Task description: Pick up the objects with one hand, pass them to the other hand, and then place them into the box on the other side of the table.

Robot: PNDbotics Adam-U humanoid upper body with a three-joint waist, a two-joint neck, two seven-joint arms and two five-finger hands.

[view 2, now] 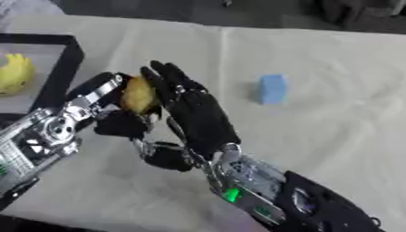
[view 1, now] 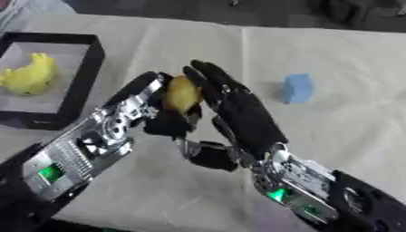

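A yellow oval object (view 1: 182, 93) is held above the middle of the table, between my two hands. My left hand (view 1: 147, 113) comes in from the lower left with its fingers and thumb curled round the object's left side and underside. From the lower right, my right hand (view 1: 242, 113) rises with its fingers stretched to the upper left against the object's right side, its thumb lower down and apart. A black-rimmed box (view 1: 87, 77) lies at the far left with a yellow lumpy thing (view 1: 30, 74) inside.
A small blue block (view 1: 298, 88) stands on the beige tablecloth to the right of the hands. The table's far edge runs along the top, with dark floor behind it.
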